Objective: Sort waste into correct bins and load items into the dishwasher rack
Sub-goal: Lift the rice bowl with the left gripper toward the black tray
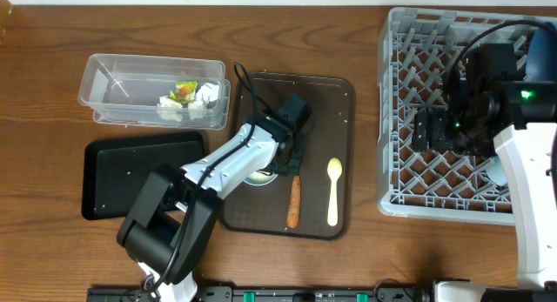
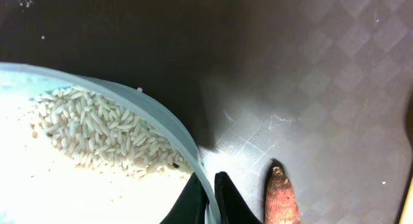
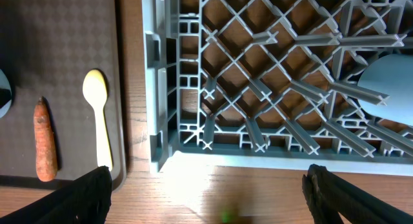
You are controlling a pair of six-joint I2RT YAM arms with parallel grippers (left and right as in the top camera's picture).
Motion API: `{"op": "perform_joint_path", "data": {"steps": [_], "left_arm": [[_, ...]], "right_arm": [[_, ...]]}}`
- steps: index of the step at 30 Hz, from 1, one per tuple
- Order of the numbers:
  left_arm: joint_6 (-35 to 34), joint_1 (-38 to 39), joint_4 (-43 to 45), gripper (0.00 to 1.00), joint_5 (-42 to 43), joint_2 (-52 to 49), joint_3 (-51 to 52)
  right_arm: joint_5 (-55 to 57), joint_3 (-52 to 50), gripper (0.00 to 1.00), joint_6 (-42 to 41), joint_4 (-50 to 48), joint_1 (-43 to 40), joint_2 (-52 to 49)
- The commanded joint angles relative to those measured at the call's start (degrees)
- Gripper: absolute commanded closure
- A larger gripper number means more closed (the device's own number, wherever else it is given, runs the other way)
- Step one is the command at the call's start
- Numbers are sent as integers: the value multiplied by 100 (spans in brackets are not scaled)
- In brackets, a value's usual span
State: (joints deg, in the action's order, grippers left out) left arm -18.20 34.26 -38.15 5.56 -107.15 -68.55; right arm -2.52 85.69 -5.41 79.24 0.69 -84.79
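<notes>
The pale blue-white bowl sits on the brown serving tray and holds a heap of white rice grains. My left gripper is shut on the bowl's right rim, one finger inside and one outside. From overhead, that gripper hides most of the bowl. The orange-brown carrot-like stick and the pale yellow spoon lie just to its right. My right gripper hangs open and empty over the grey dishwasher rack.
The clear tub at the back left holds crumpled white paper and a green-orange wrapper. A black tray lies in front of it. A pale blue item rests in the rack. The brown serving tray sits in the middle.
</notes>
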Motion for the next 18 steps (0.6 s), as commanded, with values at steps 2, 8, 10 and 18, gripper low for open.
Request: {"op": "perform_joint_path", "data": {"steps": [2, 8, 10, 18], "left_arm": [[9, 7, -203, 94, -37, -33, 0], [13, 4, -782, 94, -374, 365, -221], [11, 4, -885, 94, -374, 577, -223], [9, -192, -1421, 94, -546, 1596, -223]], "right_arm": [[74, -24, 6, 35, 0, -31, 46], [76, -26, 6, 35, -2, -31, 46], [76, -26, 6, 35, -2, -31, 46], [72, -26, 5, 35, -2, -28, 46]]}}
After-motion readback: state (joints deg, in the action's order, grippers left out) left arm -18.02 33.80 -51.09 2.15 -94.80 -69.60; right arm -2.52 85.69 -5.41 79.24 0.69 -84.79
